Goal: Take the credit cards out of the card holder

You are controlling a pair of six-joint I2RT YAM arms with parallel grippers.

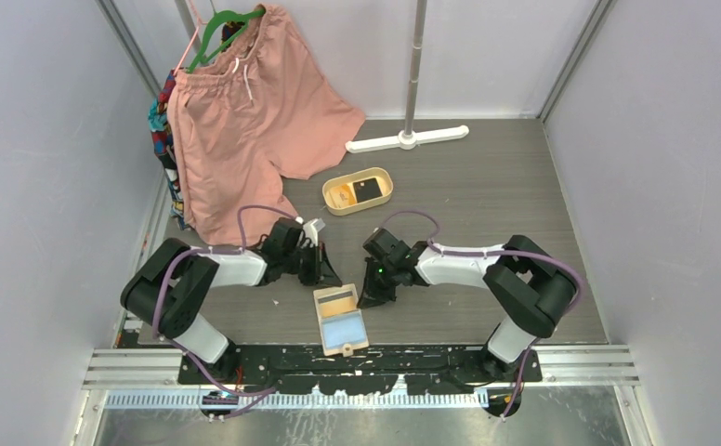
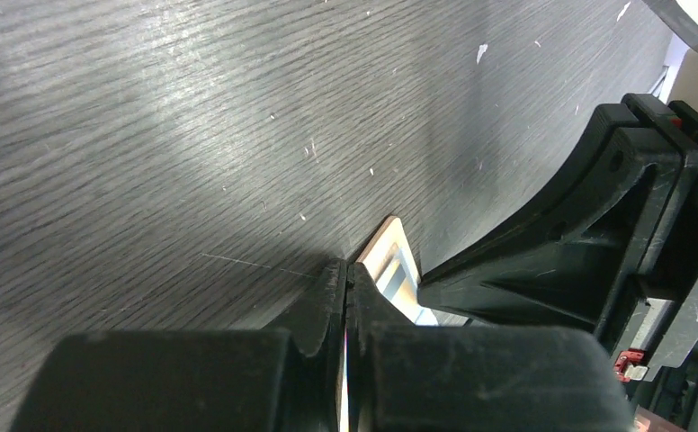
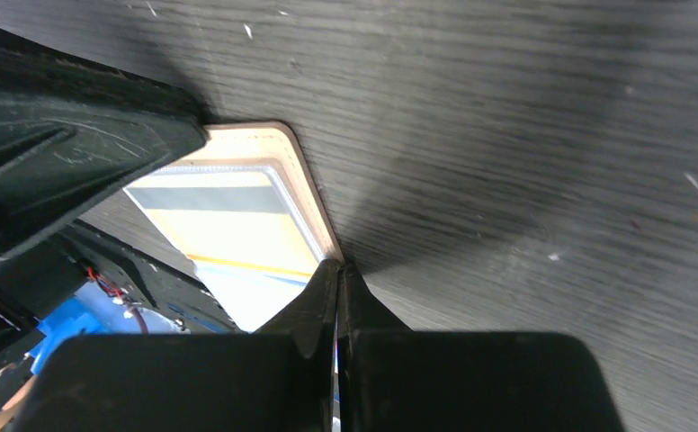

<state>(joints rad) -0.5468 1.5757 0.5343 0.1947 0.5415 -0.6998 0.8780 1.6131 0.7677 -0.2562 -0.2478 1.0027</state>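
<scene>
The card holder lies open on the table between my arms, with a yellow, dark-striped face in its far half and pale blue in its near half. My left gripper is shut, with its tip down at the holder's far edge. In the left wrist view the gripper is beside that edge. My right gripper is shut, and its tip touches the holder's beige right edge. An orange card and a black card lie in the tan tray.
The oval tan tray sits beyond the grippers. Pink shorts hang on a green hanger at the back left. A white stand foot and its pole are at the back centre. Grey walls close in both sides.
</scene>
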